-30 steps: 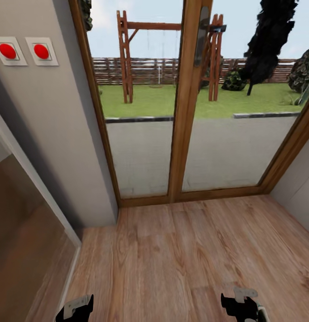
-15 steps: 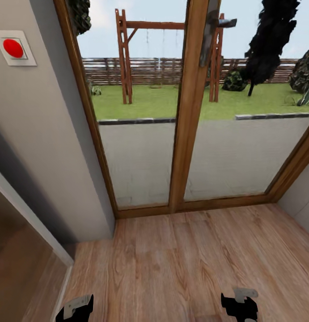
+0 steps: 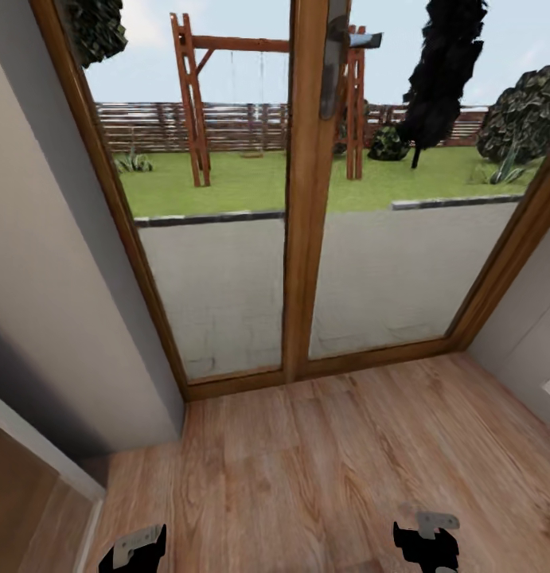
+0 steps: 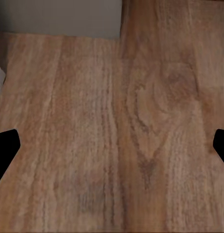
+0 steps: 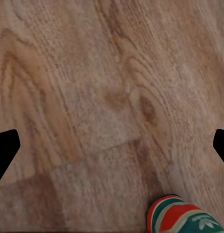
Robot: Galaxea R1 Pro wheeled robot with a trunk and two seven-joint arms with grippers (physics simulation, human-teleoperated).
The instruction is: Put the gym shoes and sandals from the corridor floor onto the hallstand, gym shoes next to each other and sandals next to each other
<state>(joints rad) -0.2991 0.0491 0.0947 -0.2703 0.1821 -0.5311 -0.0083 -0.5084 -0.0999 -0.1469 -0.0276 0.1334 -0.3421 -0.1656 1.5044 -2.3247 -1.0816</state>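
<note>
Ahead, big glazed door (image 3: 306,199) w/ wood frame, lawn and swing frame (image 3: 259,95) outside. Grey wall (image 3: 44,302) at head view's left, another wall strip at its right. Below, corridor floor (image 3: 322,469), light brown planks, running up to door sill. Left gripper (image 3: 133,549) low at head view's bottom edge, above bare planks; in left wrist view, jaws wide, nothing between fingertips (image 4: 5,150). Right gripper (image 3: 426,545) opposite; jaws likewise wide apart, nothing gripped, fingertips (image 5: 6,148) dark at frame edges. One gym shoe (image 5: 182,216) on floor just past right gripper: red-orange and green end peeking in, rest cut off.
</note>
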